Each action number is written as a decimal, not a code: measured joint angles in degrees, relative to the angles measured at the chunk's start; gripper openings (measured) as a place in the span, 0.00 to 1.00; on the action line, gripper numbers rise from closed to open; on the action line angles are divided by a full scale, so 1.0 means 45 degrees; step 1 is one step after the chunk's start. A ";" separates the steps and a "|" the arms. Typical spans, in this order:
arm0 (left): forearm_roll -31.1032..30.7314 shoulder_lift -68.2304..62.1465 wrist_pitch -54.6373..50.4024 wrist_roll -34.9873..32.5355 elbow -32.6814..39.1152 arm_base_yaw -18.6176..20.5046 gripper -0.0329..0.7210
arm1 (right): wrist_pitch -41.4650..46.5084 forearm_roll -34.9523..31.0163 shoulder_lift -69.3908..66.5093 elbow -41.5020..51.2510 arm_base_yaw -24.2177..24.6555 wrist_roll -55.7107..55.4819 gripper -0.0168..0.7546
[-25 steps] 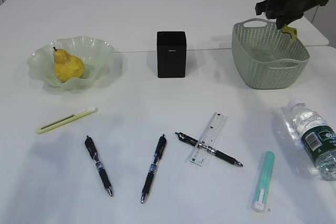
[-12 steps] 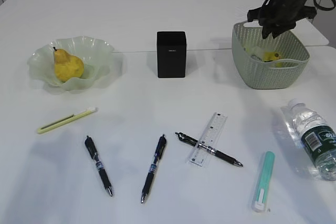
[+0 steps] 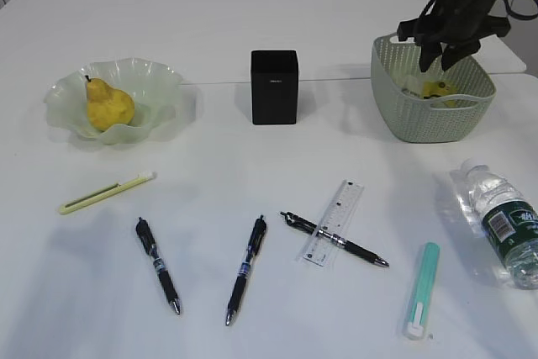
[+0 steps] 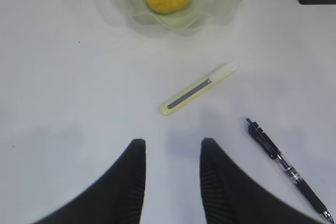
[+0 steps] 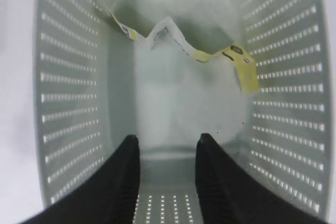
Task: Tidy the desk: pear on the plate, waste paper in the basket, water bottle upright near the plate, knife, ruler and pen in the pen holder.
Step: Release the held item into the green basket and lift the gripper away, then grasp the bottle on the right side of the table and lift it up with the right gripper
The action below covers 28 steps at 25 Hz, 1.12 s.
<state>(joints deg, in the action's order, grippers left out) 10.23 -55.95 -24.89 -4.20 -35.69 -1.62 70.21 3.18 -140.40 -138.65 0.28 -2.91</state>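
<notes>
The wrinkly yellow and white waste paper [image 5: 184, 48] lies loose on the floor of the sage-green basket [image 3: 429, 119]. My right gripper [image 3: 440, 56] hangs just over it, open and empty. The pear [image 3: 108, 107] sits in the ruffled green plate [image 3: 151, 73]. My left gripper [image 4: 170, 145] is open over bare desk, a little short of the slim yellow-green knife [image 4: 198, 89]. The clear ruler [image 3: 336, 222] lies across one black pen [image 3: 353, 248]. Two more pens [image 3: 158, 265] [image 3: 246, 268] lie near the front. The water bottle [image 3: 504, 224] lies on its side at right. The black pen holder [image 3: 274, 87] stands mid-desk.
A teal stick-shaped item [image 3: 420, 290] lies at the front right, beside the bottle. The desk's back half behind the pen holder is bare white surface. The left arm is out of the exterior view.
My right gripper has opened over the basket and the waste paper has dropped from it onto the basket floor. The left gripper has not moved.
</notes>
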 joint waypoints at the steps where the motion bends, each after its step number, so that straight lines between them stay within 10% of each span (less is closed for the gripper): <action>1: 0.0000 0.0000 0.0000 0.0000 0.0000 0.0000 0.36 | 0.0062 -0.0081 0.0062 0.0008 0.0000 -0.0044 0.41; 28: 0.0029 0.0000 0.0000 0.0000 0.0000 0.0000 0.36 | 0.0318 -0.0462 0.4779 0.3413 0.0000 -0.0427 0.41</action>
<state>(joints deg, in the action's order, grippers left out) 10.36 -55.95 -24.89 -4.20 -35.69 -1.62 71.64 1.10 -118.90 -123.29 0.28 -4.84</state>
